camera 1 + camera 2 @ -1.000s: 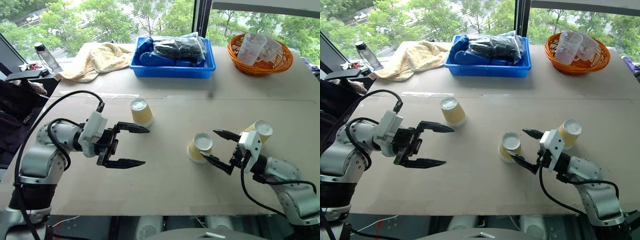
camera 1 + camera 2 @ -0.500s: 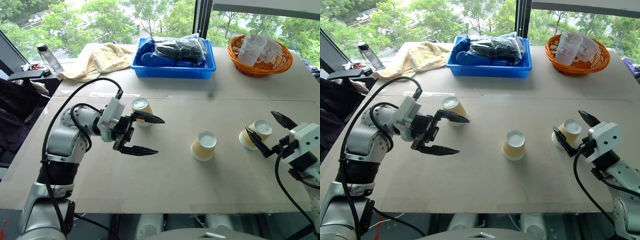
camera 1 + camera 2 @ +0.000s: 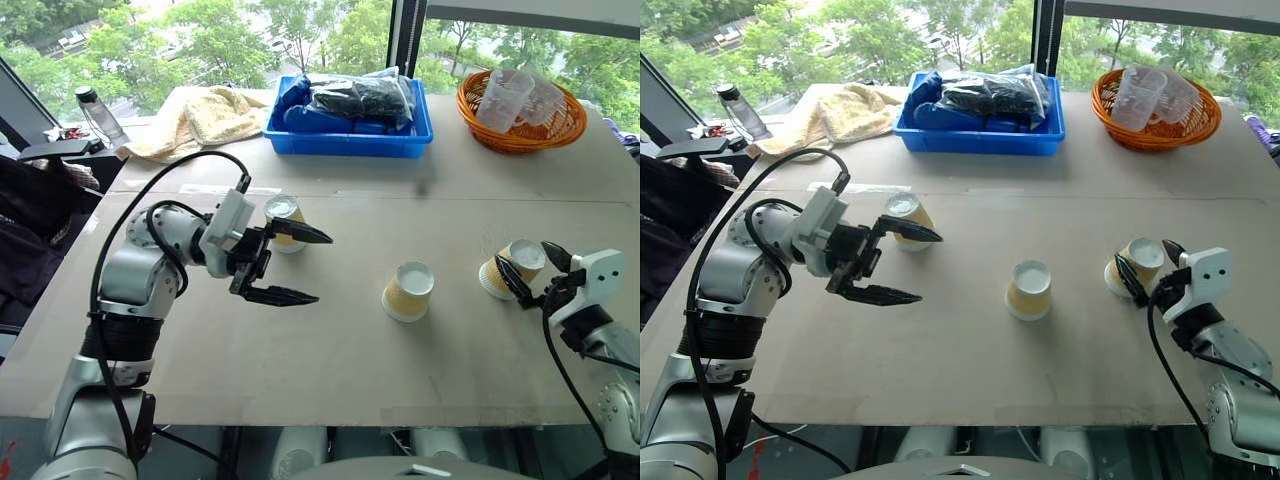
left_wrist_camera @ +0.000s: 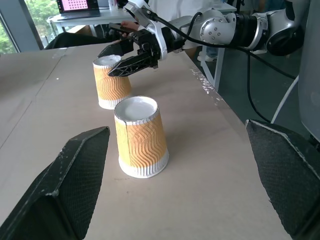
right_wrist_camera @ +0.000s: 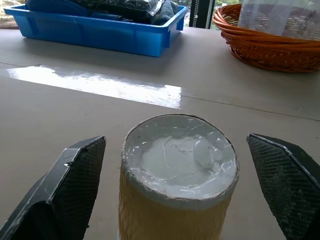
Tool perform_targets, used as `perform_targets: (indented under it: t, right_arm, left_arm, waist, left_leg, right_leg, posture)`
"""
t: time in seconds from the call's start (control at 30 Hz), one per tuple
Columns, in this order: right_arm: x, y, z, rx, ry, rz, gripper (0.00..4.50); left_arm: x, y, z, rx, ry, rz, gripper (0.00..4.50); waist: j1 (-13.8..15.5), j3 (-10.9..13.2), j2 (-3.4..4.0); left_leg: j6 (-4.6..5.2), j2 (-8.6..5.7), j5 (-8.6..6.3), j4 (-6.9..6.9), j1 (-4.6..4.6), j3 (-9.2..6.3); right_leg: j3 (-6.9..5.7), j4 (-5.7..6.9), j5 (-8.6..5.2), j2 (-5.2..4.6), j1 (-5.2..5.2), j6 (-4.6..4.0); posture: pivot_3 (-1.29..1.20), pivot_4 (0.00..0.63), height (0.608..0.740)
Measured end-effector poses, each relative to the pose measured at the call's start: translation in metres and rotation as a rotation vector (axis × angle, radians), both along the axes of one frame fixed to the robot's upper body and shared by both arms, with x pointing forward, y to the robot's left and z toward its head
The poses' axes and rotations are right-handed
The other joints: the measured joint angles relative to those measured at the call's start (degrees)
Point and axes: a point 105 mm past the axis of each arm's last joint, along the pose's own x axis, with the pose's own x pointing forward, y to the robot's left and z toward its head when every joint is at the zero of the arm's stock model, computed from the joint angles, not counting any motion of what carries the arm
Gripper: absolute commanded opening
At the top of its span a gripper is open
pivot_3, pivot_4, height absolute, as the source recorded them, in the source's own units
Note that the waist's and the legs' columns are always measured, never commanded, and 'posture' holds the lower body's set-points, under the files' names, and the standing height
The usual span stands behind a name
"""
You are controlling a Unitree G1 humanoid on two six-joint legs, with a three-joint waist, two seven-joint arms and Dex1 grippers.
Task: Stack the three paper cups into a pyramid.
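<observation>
A broad tan table point(image 3: 330, 370) is filling most of the head views, its top made of two flat panels meeting in a seam across the middle. Behind its far edge, windows are showing green trees point(image 3: 200, 40), split by a dark frame post at upper centre.

Three paper cups are standing upside down and well apart, none stacked: a left cup point(image 3: 284, 222) left of centre, a middle cup point(image 3: 407, 291) just right of centre, and a right cup point(image 3: 513, 268) at the right side.

Along the top of the frame one blue bin point(image 3: 345, 112) is holding dark bagged items, one orange wicker basket point(image 3: 518, 108) at upper right is holding clear plastic cups point(image 3: 503, 95), and one yellowish towel point(image 3: 195, 118) is lying at upper left. One bottle point(image 3: 95, 110) is standing at the far upper left.

The left gripper point(image 3: 295, 265) is hanging wide open and empty, its upper finger reaching in front of the left cup. The right gripper point(image 3: 527, 268) is also spread wide, its fingers standing on either side of the right cup without pressing it.
</observation>
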Motion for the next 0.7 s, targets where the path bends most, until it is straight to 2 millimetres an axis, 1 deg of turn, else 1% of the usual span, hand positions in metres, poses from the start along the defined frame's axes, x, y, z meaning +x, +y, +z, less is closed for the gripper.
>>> perform_targets:
  t: [0.1,0.13,0.2,0.3,0.33,0.5,0.57,0.63,0.7]
  right_arm:
    - [0.000,0.000,-0.003,0.012,0.016,0.001,4.46]
    - [0.000,0.000,-0.003,0.017,0.018,0.003,4.23]
    - [0.000,0.001,-0.004,0.026,0.021,0.012,3.64]
    - [0.000,0.001,-0.006,0.035,0.025,0.020,2.31]
    - [0.000,0.001,-0.006,0.036,0.025,0.022,2.24]
    - [0.000,0.002,-0.006,0.039,0.023,0.034,2.24]
    - [-0.003,0.006,-0.006,0.050,0.024,0.069,2.24]
    - [-0.009,0.013,-0.005,0.063,0.023,0.120,2.24]
    - [-0.017,0.026,-0.004,0.045,0.029,0.212,2.24]
  left_arm:
    - [0.003,0.002,0.003,-0.015,0.006,0.033,4.50]
    - [0.004,0.003,0.004,-0.025,0.013,0.047,4.50]
    - [0.007,0.003,0.006,-0.046,0.040,0.094,4.50]
    - [0.008,0.002,0.004,-0.045,0.065,0.132,4.50]
    - [0.009,0.002,0.003,-0.045,0.079,0.147,4.50]
    - [0.017,0.003,-0.002,-0.044,0.151,0.229,4.50]
    - [0.019,0.003,-0.003,-0.038,0.178,0.257,4.50]
    - [0.019,0.004,-0.003,-0.027,0.185,0.268,4.50]
    - [0.017,0.003,-0.002,-0.018,0.180,0.261,4.50]
  waist:
    - [0.1,0.0,0.00]
    - [0.0,0.0,0.00]
    - [0.0,0.0,0.00]
    - [0.0,0.0,0.00]
    - [0.0,0.0,0.00]
    - [0.0,0.0,0.00]
    - [0.0,0.0,0.00]
    - [0.0,0.0,0.00]
    - [0.0,0.0,0.00]
  left_leg:
    - [0.00,0.00,0.00,0.00,-0.02,-0.03]
    - [0.00,0.00,0.00,0.00,-0.02,-0.03]
    - [0.01,0.00,0.00,0.00,-0.02,-0.07]
    - [0.01,0.00,0.00,0.00,0.00,-0.08]
    - [0.01,0.00,0.00,0.00,0.00,-0.08]
    - [0.01,0.00,0.00,0.00,0.01,-0.08]
    - [0.01,0.00,0.00,0.00,0.01,-0.09]
    - [0.01,0.00,0.00,-0.01,0.01,-0.11]
    - [0.01,0.00,0.00,-0.01,0.01,-0.23]
  right_leg:
    - [-0.02,0.00,0.02,0.00,0.00,0.05]
    - [-0.02,-0.01,0.07,0.00,0.00,0.12]
    - [0.00,-0.01,0.10,0.00,0.00,0.18]
    - [0.04,0.00,0.10,0.00,0.00,0.18]
    - [0.03,0.00,0.10,0.00,0.00,0.18]
    - [0.03,0.05,0.10,0.01,0.00,0.18]
    - [0.03,0.05,0.10,0.01,0.00,0.19]
    - [0.02,0.05,0.10,0.01,-0.01,0.19]
    - [0.03,0.03,0.10,0.01,-0.01,0.19]
  posture:
    - [0.00,0.150,0.733]
    - [0.00,0.150,0.733]
    - [0.00,0.150,0.733]
    - [0.00,0.150,0.733]
    - [0.00,0.150,0.733]
    - [0.00,0.150,0.733]
    - [0.00,0.150,0.733]
    - [0.00,0.150,0.733]
    - [0.00,0.150,0.733]
